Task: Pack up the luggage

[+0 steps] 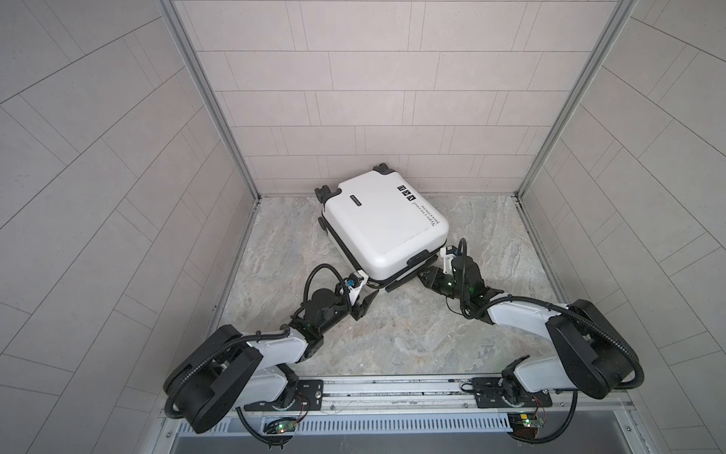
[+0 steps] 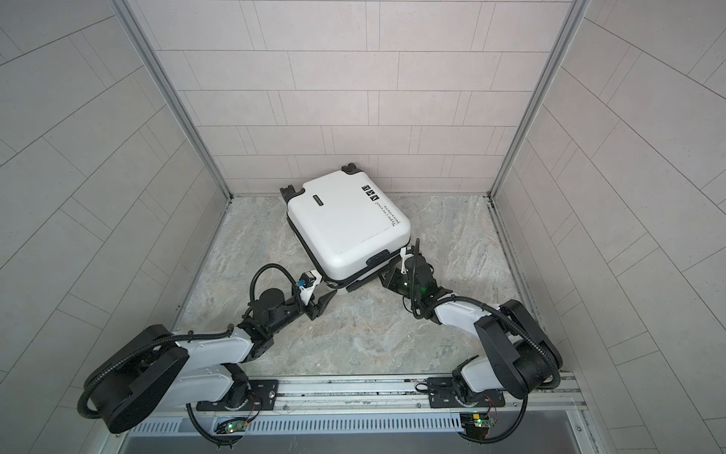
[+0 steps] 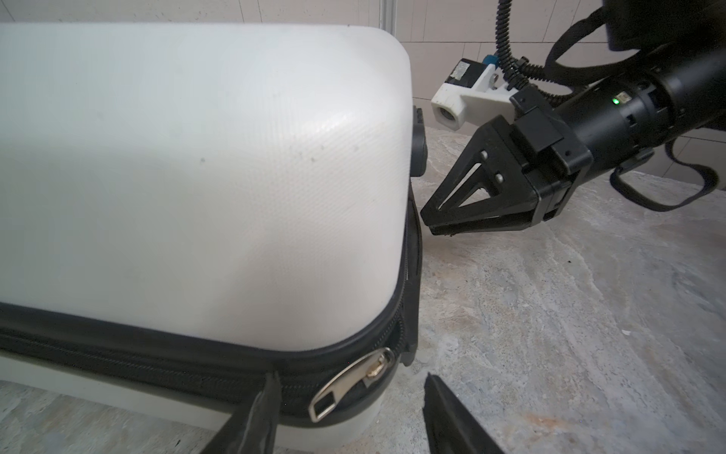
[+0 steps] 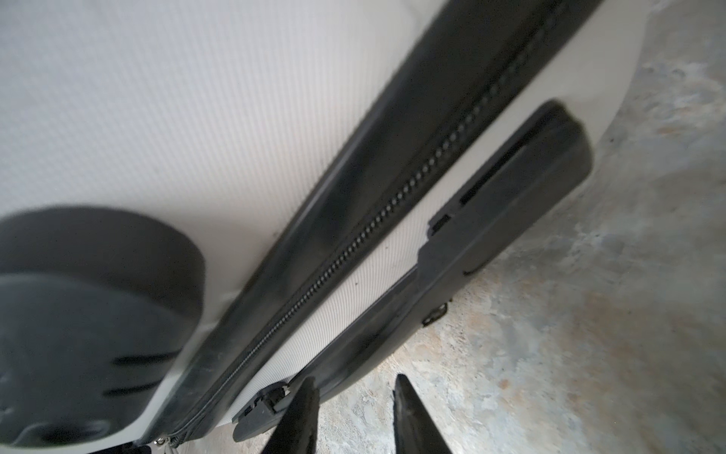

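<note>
The luggage (image 1: 383,224) (image 2: 345,224) is a white hard-shell suitcase lying flat and closed on the marble floor, wheels toward the back wall. My left gripper (image 1: 370,297) (image 2: 328,296) is at its near left corner. In the left wrist view that gripper (image 3: 351,376) is open, with the silver zipper pull (image 3: 349,387) between its fingers and one finger (image 3: 259,412) against the black zipper band. My right gripper (image 1: 421,276) (image 2: 383,279) is at the near right edge. In the right wrist view it (image 4: 355,378) stands open over bare floor, beside the black side handle (image 4: 491,220).
Tiled walls close in the back (image 1: 353,98) and both sides. The suitcase's wheels (image 1: 324,192) nearly touch the back wall. A metal rail (image 1: 393,389) with both arm bases runs along the front. Marble floor (image 1: 412,338) lies between the arms.
</note>
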